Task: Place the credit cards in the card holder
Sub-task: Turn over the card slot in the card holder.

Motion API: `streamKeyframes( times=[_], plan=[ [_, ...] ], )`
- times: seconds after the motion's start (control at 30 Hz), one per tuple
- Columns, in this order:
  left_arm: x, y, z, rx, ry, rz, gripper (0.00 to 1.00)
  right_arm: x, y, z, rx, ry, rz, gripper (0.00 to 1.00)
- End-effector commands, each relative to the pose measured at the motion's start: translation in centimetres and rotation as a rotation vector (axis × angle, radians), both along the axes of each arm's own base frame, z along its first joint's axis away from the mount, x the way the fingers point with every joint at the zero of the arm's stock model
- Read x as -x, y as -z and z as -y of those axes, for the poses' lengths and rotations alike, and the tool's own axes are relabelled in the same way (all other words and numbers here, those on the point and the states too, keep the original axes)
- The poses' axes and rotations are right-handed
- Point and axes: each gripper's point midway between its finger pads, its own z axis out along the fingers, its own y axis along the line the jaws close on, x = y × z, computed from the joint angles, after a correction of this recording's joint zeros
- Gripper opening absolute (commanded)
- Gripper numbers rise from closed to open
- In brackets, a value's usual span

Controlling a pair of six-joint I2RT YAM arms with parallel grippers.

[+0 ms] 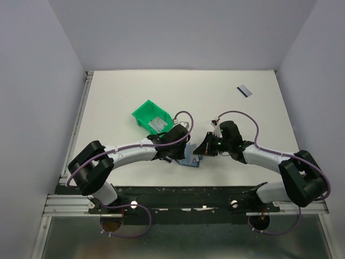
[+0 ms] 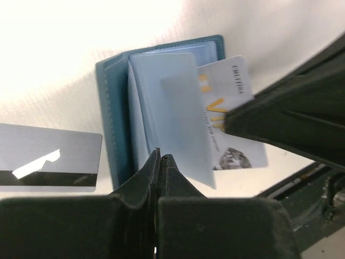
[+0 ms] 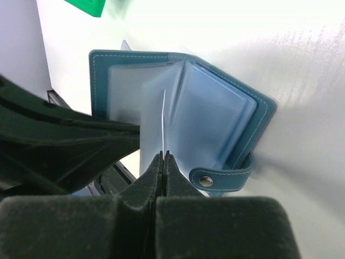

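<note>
Slate-blue leather frames the left wrist view: the card holder [image 2: 110, 108] lies open on the bench [image 2: 64, 70], its clear plastic leaves fanned up. The left gripper [image 2: 161, 159] has its jaws fully together and seems to pinch the lower edge of one leaf, we think to keep a pocket open. A white credit card [image 2: 229, 86] comes in from the right, nipped by the tightly closed right gripper [image 2: 230, 120]. Its left part shows through a clear leaf, but we cannot tell if it is inside a pocket or only behind it. On it we see a yellow "V", small print near one edge that is too fine to read surely, and a round emblem. A striped card [image 2: 48, 154] waits flat just left of the holder. From the right wrist, the held card is only a thin white line rising from the shut tips into the leaves, and the strap with its stud [image 3: 205, 181] hangs free at the right side. From above, the holder sits near the middle of the bench's near edge between both grippers. A green bin [image 1: 141, 112] stands just behind it, and a far card [image 1: 244, 91] lies toward the far right corner.
</note>
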Motion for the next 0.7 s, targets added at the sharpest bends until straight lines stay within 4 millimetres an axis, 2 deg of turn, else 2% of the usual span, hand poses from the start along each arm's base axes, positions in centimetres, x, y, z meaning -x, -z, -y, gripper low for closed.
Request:
streamKeyframes(
  times=[0.0, 0.47, 0.67],
  plan=[
    [-0.5, -3.9, 0.6, 0.067, 0.006, 0.07, 0.0, -0.1, -0.3, -0.5, -0.033, -0.025, 0.009, 0.0],
    [-0.9, -8.0, -0.1, 0.136, -0.017, 0.162, 0.0, -0.9, -1.7, -2.1, -0.11, -0.07, 0.018, 0.0],
    [-0.9, -9.2, 0.9, 0.178, 0.033, 0.183, 0.0, -1.3, -1.8, -2.9, -0.153, -0.078, 0.003, 0.0]
  ],
)
